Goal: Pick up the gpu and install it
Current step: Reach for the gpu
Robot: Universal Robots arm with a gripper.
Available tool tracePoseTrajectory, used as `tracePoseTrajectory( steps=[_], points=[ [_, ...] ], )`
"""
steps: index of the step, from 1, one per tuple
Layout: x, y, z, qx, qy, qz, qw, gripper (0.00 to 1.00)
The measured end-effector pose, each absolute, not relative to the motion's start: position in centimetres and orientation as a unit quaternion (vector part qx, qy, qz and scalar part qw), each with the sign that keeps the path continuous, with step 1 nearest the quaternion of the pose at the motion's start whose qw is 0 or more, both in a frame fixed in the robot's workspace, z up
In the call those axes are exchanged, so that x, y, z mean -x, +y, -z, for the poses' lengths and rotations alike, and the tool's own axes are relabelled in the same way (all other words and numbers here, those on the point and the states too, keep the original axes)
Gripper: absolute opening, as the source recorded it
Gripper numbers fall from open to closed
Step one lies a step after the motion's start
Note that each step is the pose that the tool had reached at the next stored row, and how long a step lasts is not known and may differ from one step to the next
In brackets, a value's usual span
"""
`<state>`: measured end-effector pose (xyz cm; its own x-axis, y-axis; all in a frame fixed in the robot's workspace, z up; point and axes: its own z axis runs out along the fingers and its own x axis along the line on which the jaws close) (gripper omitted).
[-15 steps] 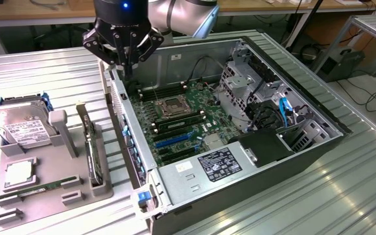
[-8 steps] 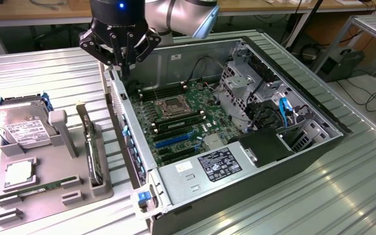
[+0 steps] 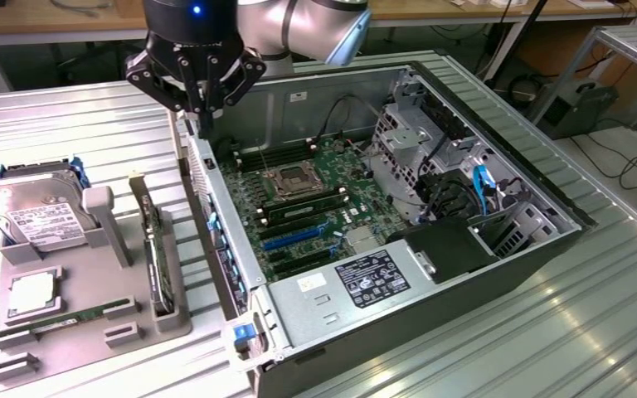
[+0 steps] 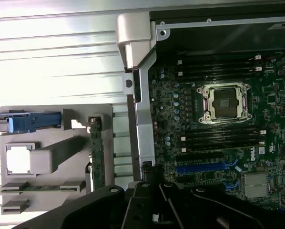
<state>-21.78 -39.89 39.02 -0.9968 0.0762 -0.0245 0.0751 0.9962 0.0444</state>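
Black pincer (image 3: 200, 116) closed above metal case (image 3: 296, 319); flat gpu (image 3: 159, 257) upright in holder (image 3: 89, 282)

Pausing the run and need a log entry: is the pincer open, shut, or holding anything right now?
Pincer: shut, holding nothing. The graphics card stands apart from it.

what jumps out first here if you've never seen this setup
The open computer case lies in the middle, its motherboard bared. The shut gripper hangs empty over the case's wall on the exterior view's left. Beside the case, a grey tray holds the gpu on edge and a hard drive.
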Motion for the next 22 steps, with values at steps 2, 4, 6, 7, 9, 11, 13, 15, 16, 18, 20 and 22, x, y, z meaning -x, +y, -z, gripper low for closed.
tracePoseTrajectory(
  steps=[2,4,6,7,9,11,13,15,16,18,20,22],
  points=[
    [22.0,-39.9,-39.0,-0.038,0.999,-0.022,0.013,0.11],
    [22.1,-39.9,-39.0,-0.038,0.999,-0.022,0.013,0.11],
    [22.4,-39.9,-39.0,-0.038,0.999,-0.022,0.013,0.11],
    [22.5,-39.9,-39.0,-0.038,0.999,-0.022,0.013,0.11],
    [22.7,-39.9,-39.0,-0.038,0.999,-0.022,0.013,0.11],
    [22.9,-39.9,-39.0,-0.038,0.999,-0.022,0.013,0.11],
    [23.0,-39.9,-39.0,-0.038,0.999,-0.022,0.013,0.11],
    [23.2,-39.9,-39.0,-0.038,0.999,-0.022,0.013,0.11],
    [23.3,-39.9,-39.0,-0.038,0.999,-0.022,0.013,0.11],
    [23.5,-39.9,-39.0,-0.038,0.999,-0.022,0.013,0.11],
    [23.7,-39.9,-39.0,-0.038,0.999,-0.022,0.013,0.11],
    [23.9,-39.9,-39.0,-0.038,0.999,-0.022,0.013,0.11]
  ],
)
